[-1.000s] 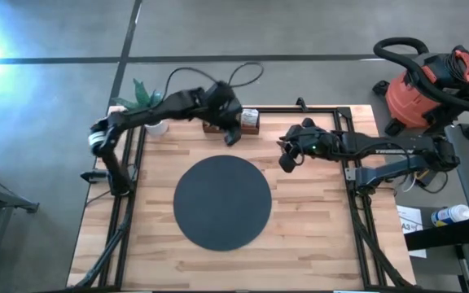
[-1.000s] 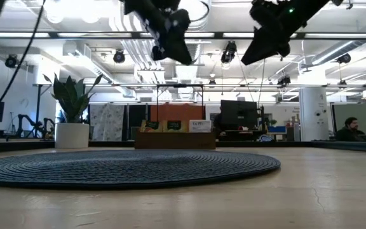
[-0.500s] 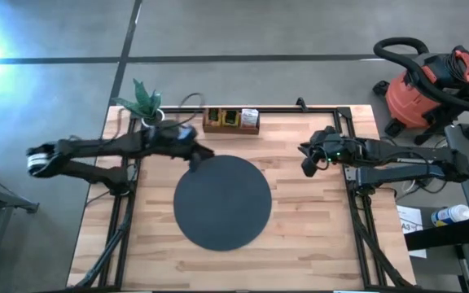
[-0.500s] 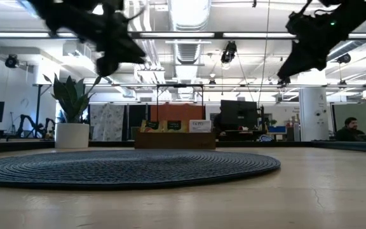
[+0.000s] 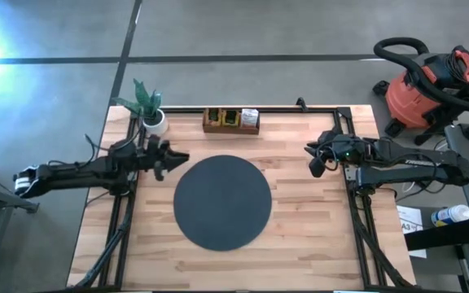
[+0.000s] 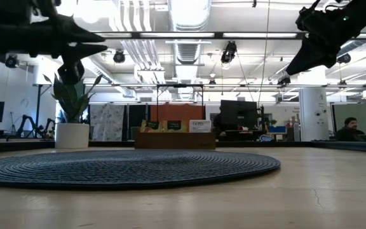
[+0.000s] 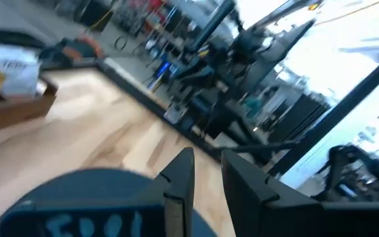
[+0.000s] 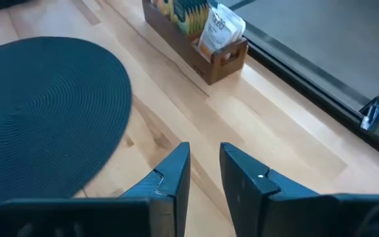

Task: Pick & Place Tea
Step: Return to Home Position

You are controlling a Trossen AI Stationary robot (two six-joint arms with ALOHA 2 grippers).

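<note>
The tea packets [image 8: 191, 12], yellow and green with a white one [image 8: 222, 27] at the end, stand upright in the brown wooden tray [image 5: 231, 120] at the table's far edge. The black round mat [image 5: 222, 203] lies bare at the table's middle. My left gripper [image 5: 181, 156] hovers level over the mat's left rim, pointing toward the table's right; its fingers [image 7: 179, 172] stand a narrow gap apart with nothing between. My right gripper [image 5: 314, 167] hangs near the table's right edge, slanting down toward the tray, narrowly open [image 8: 204, 148] and empty.
A potted plant [image 5: 147, 110] stands at the far left corner, close behind my left arm. A black metal frame [image 5: 350, 175] runs along the table's sides. Bare wood lies between the mat and the tray and along the near edge.
My left gripper has pulled away from the tray at the far edge, swinging toward the table's left and near side, tipping up to level as the arm folded back. My right gripper has drawn back toward the table's right edge. The tray and mat have kept still.
</note>
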